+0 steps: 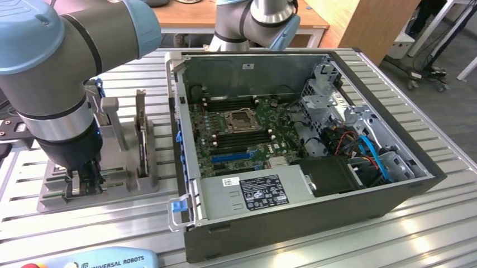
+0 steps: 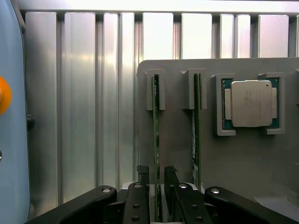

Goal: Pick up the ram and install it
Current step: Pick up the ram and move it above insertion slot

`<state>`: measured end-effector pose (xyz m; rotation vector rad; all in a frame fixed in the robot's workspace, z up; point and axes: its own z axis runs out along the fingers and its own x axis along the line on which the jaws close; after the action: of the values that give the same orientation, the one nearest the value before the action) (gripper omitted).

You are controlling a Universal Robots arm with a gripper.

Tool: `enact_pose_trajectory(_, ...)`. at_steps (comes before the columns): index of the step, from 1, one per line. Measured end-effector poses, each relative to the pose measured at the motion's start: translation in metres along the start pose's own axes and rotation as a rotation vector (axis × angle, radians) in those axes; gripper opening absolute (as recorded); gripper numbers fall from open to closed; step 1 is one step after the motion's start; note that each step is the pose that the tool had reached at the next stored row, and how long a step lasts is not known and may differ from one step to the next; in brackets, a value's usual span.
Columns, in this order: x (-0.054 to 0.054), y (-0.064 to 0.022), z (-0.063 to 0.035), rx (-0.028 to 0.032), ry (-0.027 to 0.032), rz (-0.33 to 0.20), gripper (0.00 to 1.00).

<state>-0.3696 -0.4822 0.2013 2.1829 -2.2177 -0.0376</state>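
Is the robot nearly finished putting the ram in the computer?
Not nearly. Done: the hand is at the holder beside the computer. In hand: it is down over one ram, which stands on edge in the holder. Left: the ram is not lifted out yet, and the slots in the computer look empty.

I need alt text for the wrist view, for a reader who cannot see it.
The gripper sits over the middle of the ram, a thin green stick standing on edge in a grey holder. A second ram stick stands in the neighbouring slot and a silver processor lies beside it; the holder rests on a ribbed metal table.
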Motion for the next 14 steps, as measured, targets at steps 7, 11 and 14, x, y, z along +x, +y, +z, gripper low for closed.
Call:
enact_pose_trajectory(7,0.0004,0.0,0.0,0.0,-0.0001,-0.005,0.27)
enact_pose_trajectory(11,0.0009,0.0,0.0,-0.0001,-0.0002,-0.006,0.27)
enact_pose_trajectory(14,0.0009,0.0,0.0,0.0,-0.0003,-0.006,0.27)
